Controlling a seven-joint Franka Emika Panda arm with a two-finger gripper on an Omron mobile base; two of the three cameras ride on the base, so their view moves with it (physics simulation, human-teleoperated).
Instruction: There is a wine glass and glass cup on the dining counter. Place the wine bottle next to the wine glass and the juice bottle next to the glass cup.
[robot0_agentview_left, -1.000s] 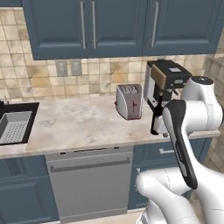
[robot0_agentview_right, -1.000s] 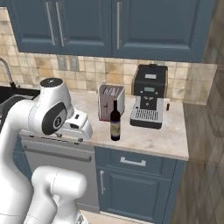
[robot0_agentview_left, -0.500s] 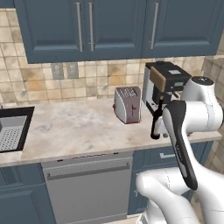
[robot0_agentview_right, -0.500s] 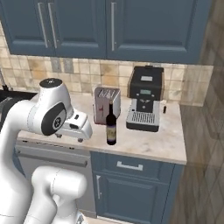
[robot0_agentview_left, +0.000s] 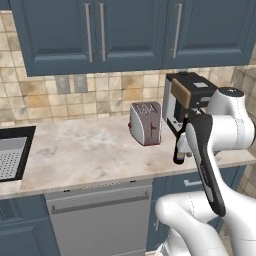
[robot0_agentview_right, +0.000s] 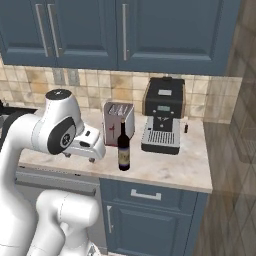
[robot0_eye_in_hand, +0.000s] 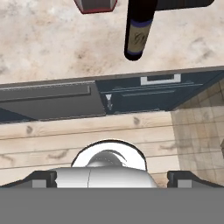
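Reaching for the wine bottle (robot0_agentview_right: 123, 148) comes first, I think. It stands upright near the front edge of the surface (robot0_agentview_left: 90, 150), just in front of the toaster (robot0_agentview_right: 118, 121) & left of the coffee machine (robot0_agentview_right: 163, 115). My fingers (robot0_eye_in_hand: 112, 178) are wide open, holding nothing, still well back from it. Best to come in level & grab the body, not the thin neck. Count: 1 wine bottle, 1 toaster, 1 coffee machine.

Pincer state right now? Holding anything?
Pincer: open, holding nothing; the wine bottle stands free on the counter.
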